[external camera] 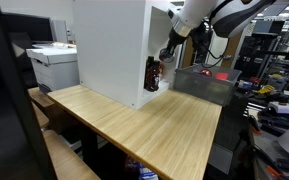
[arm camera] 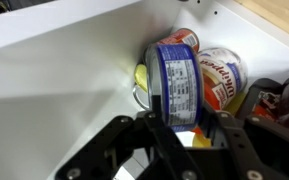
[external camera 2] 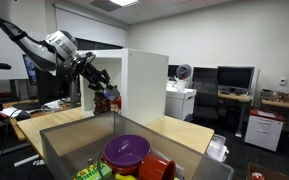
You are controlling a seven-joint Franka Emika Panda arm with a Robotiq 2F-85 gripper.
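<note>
My end effector point(arm camera: 189, 128) is clenched on a blue-labelled can point(arm camera: 174, 80) inside the white cabinet point(external camera: 114, 45) near the bench's point(external camera: 154, 125) far edge. The can is a smooth metal cylinder with a glossy paper label. In the wrist view its axis runs across the frame, with the rim at the left. A red-and-white can point(arm camera: 222, 75) lies just beside it.

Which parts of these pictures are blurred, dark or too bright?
Wrist view: the gripper is close, dark and out of focus; the blue-labelled can is sharper, with shadow behind it. In an exterior view, the white cabinet is very bright and a dark shape blurs the left edge. In an exterior view, the grey bin looks soft.
</note>
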